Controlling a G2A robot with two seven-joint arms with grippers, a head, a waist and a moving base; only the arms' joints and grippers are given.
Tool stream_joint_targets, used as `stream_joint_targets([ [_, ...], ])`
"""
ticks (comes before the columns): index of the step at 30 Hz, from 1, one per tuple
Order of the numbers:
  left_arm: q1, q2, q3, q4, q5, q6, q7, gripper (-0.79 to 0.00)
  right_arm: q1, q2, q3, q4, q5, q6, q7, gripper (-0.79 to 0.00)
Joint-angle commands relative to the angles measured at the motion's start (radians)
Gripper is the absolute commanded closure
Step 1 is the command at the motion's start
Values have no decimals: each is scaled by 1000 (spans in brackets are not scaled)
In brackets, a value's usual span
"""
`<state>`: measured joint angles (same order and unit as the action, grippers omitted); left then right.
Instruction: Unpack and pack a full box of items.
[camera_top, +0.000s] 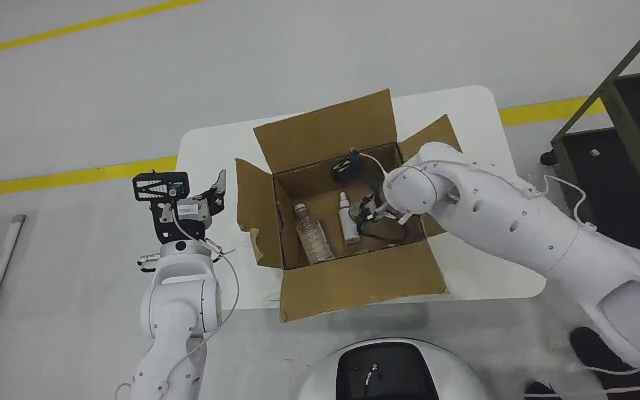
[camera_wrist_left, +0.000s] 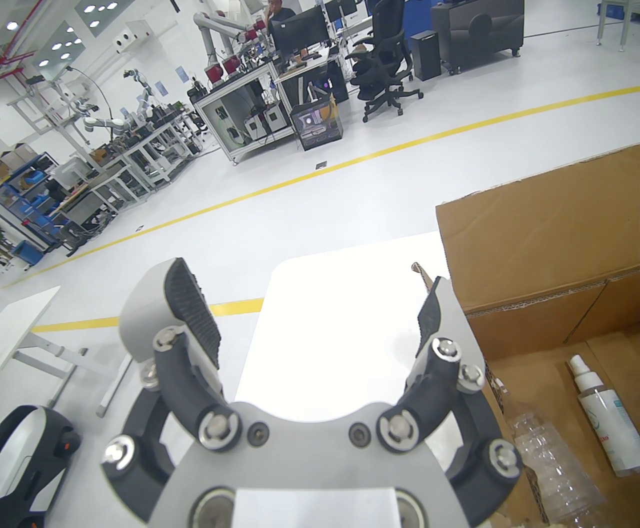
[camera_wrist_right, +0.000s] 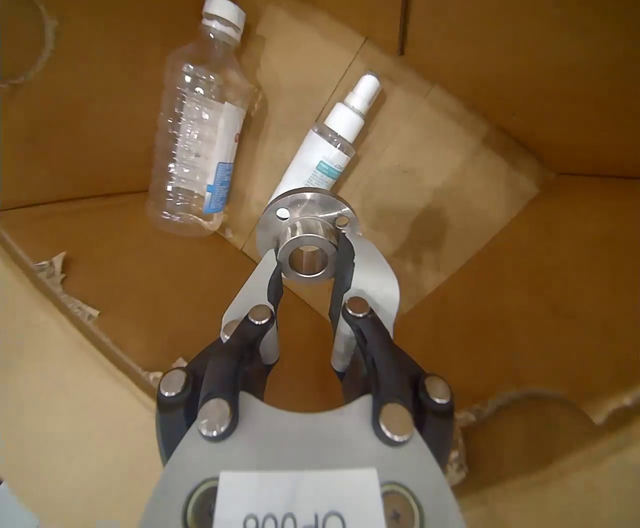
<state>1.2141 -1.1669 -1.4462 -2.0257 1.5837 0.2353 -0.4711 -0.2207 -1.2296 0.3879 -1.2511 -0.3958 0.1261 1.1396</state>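
**Right gripper holds steel flange inside box; left gripper idle, wide**

My right gripper (camera_wrist_right: 309, 260) is down inside the cardboard box (camera_top: 360, 282), narrowed onto the hub of a steel flange (camera_wrist_right: 306, 220). One pad sits on each side of the short neck, and the drilled disc sits just past the fingertips. I can't tell if the flange is off the box floor.

In the top view the flange is at the box's 3 o'clock side, just beside the spray bottle (camera_wrist_right: 325, 150). The clear plastic bottle (camera_wrist_right: 197, 145) lies at 9 o'clock of the sprayer, with both caps pointing to 12.

My left gripper (camera_wrist_left: 310, 306) is spread wide with nothing in it. It hangs over the white table (camera_top: 215, 150) at 9 o'clock of the box, outside the flap.

Handling, my read:
- **Flange:** solid metal, so heavy for its size, rigid and polished, likely slick. The neck is the right hold, since the disc works as a stop against sliding out. A firm squeeze is fine because nothing can crush. Dropped, it could dent the bottle or snap the sprayer nozzle.
- **Plastic bottle:** looks empty, so light, thin-walled, crushable and prone to rolling. Take it across mid-body with a gentle close.
- **Spray bottle:** stiffer. Grip the labelled body, not the nozzle.
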Motion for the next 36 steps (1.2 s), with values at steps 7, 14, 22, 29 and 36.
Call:
stream_joint_targets([
  [7, 0, 0, 0, 0, 0, 0, 0, -785, 19, -70, -62, 93, -62, -23, -3, 0],
  [14, 0, 0, 0, 0, 0, 0, 0, -785, 4, -98, -55, 162, -58, -36, -6, 0],
  [22, 0, 0, 0, 0, 0, 0, 0, -785, -3, -119, -45, 201, -83, -55, 1, 0],
  [29, 0, 0, 0, 0, 0, 0, 0, -785, -7, -135, -34, 226, -110, -62, 11, -191],
  [36, 0, 0, 0, 0, 0, 0, 0, -785, -12, -146, -15, 242, -120, -77, 15, -296],
])
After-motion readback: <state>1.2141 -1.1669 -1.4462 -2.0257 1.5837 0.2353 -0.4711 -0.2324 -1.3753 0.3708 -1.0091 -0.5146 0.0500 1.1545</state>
